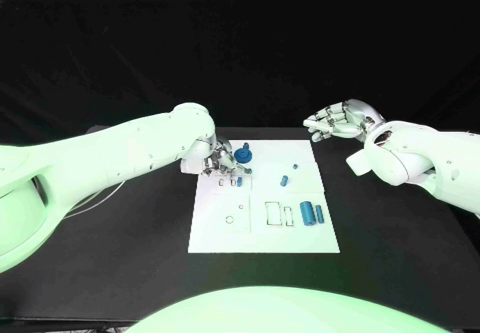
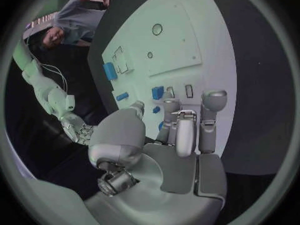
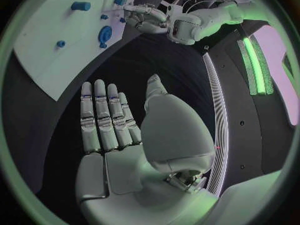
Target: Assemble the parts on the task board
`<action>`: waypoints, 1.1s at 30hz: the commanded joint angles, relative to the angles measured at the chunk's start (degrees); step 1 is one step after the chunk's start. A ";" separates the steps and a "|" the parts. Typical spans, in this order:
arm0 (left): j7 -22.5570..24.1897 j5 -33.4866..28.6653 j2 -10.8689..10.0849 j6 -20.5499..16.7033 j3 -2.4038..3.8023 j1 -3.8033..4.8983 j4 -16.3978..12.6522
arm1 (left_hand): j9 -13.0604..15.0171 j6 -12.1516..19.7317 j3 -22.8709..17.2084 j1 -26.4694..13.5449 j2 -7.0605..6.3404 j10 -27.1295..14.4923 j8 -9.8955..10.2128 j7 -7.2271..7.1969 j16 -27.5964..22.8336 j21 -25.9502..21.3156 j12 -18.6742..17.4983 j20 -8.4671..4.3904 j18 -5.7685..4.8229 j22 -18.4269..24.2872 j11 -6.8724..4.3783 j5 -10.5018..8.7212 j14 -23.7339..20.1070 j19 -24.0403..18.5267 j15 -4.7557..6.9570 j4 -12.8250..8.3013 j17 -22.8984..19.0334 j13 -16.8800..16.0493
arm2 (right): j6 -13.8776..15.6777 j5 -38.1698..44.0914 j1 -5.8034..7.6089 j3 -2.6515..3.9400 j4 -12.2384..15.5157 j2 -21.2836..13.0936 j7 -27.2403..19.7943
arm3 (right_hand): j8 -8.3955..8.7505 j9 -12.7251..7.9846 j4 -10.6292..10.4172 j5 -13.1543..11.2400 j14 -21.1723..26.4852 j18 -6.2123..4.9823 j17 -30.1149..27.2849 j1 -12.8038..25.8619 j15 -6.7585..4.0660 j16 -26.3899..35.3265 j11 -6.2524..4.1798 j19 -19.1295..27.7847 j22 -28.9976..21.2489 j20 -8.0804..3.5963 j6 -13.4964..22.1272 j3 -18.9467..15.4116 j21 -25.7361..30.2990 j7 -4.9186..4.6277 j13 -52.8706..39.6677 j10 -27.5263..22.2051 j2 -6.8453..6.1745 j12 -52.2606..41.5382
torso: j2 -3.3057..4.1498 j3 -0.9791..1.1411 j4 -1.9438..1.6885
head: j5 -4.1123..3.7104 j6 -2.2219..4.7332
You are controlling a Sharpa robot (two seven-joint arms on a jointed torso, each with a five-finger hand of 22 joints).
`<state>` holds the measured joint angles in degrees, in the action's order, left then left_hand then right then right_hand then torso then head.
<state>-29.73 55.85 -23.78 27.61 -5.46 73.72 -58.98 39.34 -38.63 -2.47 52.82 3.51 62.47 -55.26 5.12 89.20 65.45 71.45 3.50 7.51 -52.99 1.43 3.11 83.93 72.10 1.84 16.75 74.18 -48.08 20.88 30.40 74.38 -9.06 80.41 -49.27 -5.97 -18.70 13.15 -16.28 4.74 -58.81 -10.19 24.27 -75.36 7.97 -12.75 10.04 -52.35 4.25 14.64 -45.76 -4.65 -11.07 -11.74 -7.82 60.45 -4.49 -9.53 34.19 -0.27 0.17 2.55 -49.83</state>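
— Where is the white board (image 1: 262,229)?
— In the middle of the black table (image 1: 400,263). Small blue parts (image 1: 310,214) lie on it, two near its right edge.
— What is the left hand (image 1: 222,163) doing?
— It sits over the board's far left corner, by a round blue part (image 1: 245,154). I cannot tell if its fingers hold anything.
— And the right hand (image 1: 335,121)?
— It is off the board, past the far right corner. Its fingers are apart and hold nothing.

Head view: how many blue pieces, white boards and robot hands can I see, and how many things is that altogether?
Blue pieces: 6
White board: 1
Hands, the left hand and the right hand: 2
Total: 9
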 commanded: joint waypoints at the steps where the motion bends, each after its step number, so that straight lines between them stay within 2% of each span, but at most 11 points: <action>1: 0.16 0.18 0.37 -0.01 0.00 -0.15 0.14 | 1.20 -0.32 0.55 -0.86 -0.32 0.35 -0.67 0.00 0.80 0.94 0.49 -0.07 -0.22 -0.89 -0.20 -0.04 6.07 1.00 0.33 0.11 15.82 -0.36 | -0.19 0.07 0.01 0.02 0.09 0.03 -0.03 | 1.26 0.54 -0.39 -0.26 1.47 -0.31 -0.25 0.77 0.10 1.20 0.35 1.59 -0.40 0.14 0.51 -0.65 1.48 -2.14 0.45 -1.42 -1.52 0.47 | 0.02 0.05 -0.02 | -0.05 -0.08; 15: 0.66 0.50 1.07 -0.02 -0.04 -0.69 0.86 | 1.60 0.27 -0.43 1.54 0.47 -0.08 -0.25 0.15 0.80 0.72 0.26 0.05 -0.15 -0.58 -0.06 0.03 6.07 0.59 0.20 -0.19 15.82 -0.13 | -0.50 0.07 0.01 0.02 0.08 0.10 0.16 | 1.29 0.55 -0.39 -0.25 1.68 -0.30 -0.32 0.89 0.19 1.44 0.42 1.79 -0.41 0.22 0.57 -0.42 1.64 -2.22 0.56 -1.48 -1.62 0.50 | -0.02 0.08 -0.03 | -0.11 -0.17; 26: 0.66 0.71 1.47 0.56 -0.11 -1.04 1.38 | 1.94 0.42 -1.69 3.91 0.42 -0.27 0.05 0.20 0.80 0.73 0.18 0.12 -0.13 -0.58 -0.01 0.02 6.07 0.44 0.15 -0.26 15.82 -0.06 | -0.72 0.07 0.01 0.02 0.20 0.17 0.28 | 1.28 0.57 -0.39 -0.25 1.81 -0.30 -0.37 0.95 0.24 1.59 0.47 1.91 -0.41 0.28 0.57 -0.25 1.74 -2.27 0.63 -1.50 -1.57 0.51 | 0.05 0.05 0.01 | -0.11 -0.17; 33: 0.74 0.82 1.66 0.69 -0.15 -1.28 1.68 | 2.00 0.45 -2.11 4.41 0.46 -0.24 0.14 0.21 0.80 0.76 0.20 0.13 -0.13 -0.62 0.00 0.02 6.07 0.43 0.14 -0.26 15.82 -0.15 | -0.77 0.07 0.01 0.02 0.26 0.17 0.31 | 1.28 0.58 -0.37 -0.25 1.85 -0.30 -0.39 0.95 0.26 1.63 0.48 1.95 -0.41 0.29 0.57 -0.19 1.77 -2.29 0.65 -1.51 -1.54 0.51 | 0.05 0.11 -0.03 | -0.21 -0.17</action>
<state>-29.15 56.63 -22.31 28.08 -5.62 72.45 -57.28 40.21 -38.59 -2.48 56.56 4.02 62.45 -55.26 5.13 89.20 65.45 71.44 3.51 7.50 -52.98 1.43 3.11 83.93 72.08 1.83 16.75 74.18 -48.06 20.29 30.40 74.38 -9.06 80.55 -49.15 -5.60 -18.04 13.15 -16.29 4.74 -57.89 -10.20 24.22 -75.35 8.07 -11.87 10.14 -51.53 4.25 14.85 -45.70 -4.64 -9.79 -11.79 -7.58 59.96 -4.49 -9.53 34.22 -0.19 0.15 2.39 -50.01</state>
